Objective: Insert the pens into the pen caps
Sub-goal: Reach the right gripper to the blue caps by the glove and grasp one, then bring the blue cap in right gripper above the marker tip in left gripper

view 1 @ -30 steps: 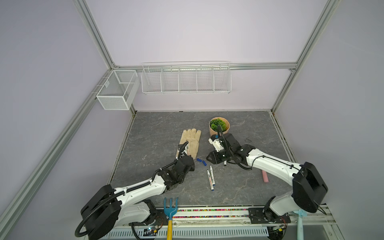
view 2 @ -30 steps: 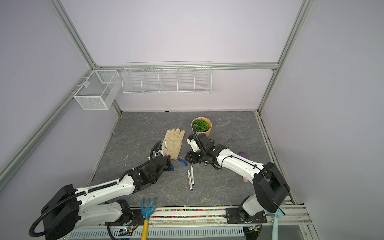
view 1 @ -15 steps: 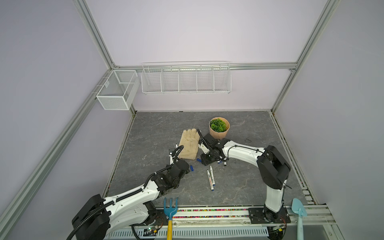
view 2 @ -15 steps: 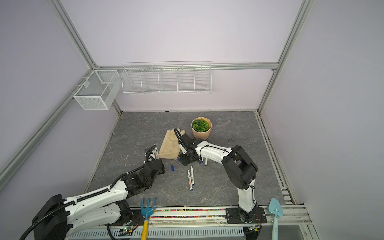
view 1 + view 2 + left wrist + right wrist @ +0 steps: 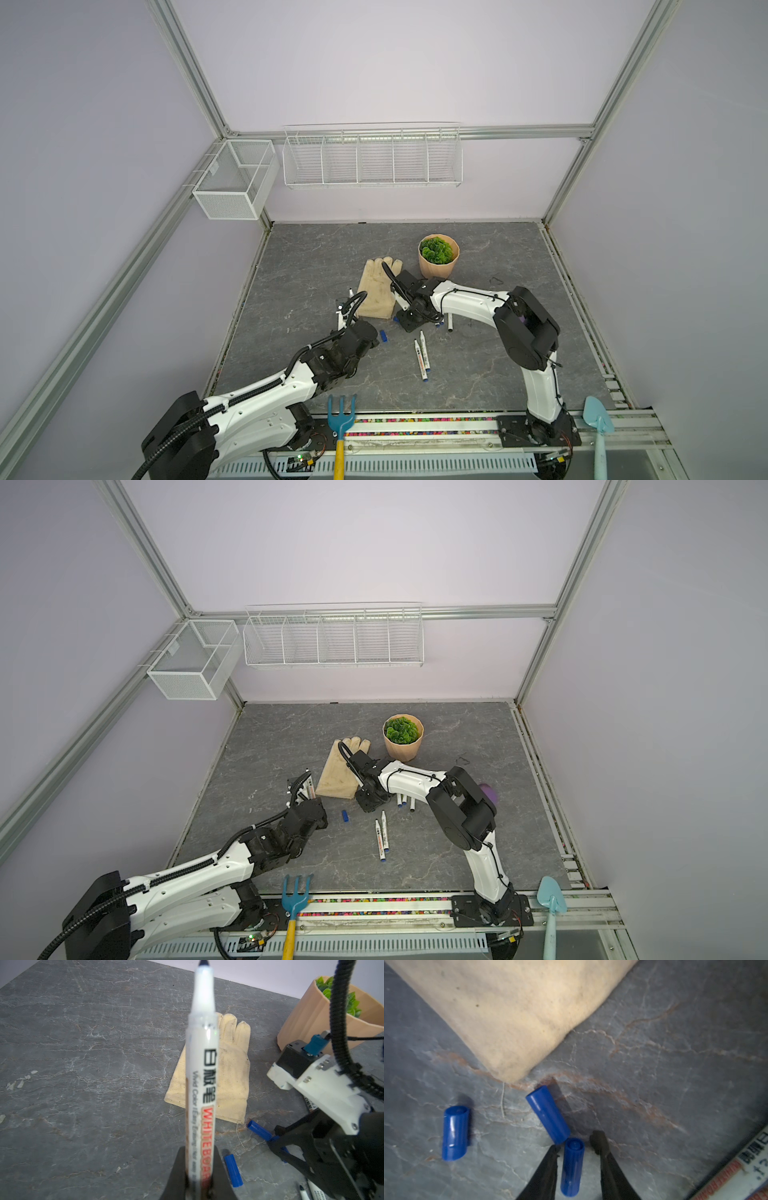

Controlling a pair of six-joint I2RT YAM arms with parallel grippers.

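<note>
1. The left gripper [image 5: 197,1180] pinches a whiteboard marker [image 5: 202,1076] near its tail, nib exposed.
2. The right gripper [image 5: 576,1142], spread, straddles a blue cap [image 5: 571,1167] lying on the tabletop [image 5: 675,1084].
3. Likely light, stiff, slick plastic; grip mid-cap squarely.

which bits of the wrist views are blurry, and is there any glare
Left wrist view: the pen goes soft toward the left gripper holding it, with a small glint at its collar; the glove behind is sharper. Right wrist view: soft all over, the glove's edge smeared; the blue cap between the open fingers of the right gripper shows small highlights.
</note>
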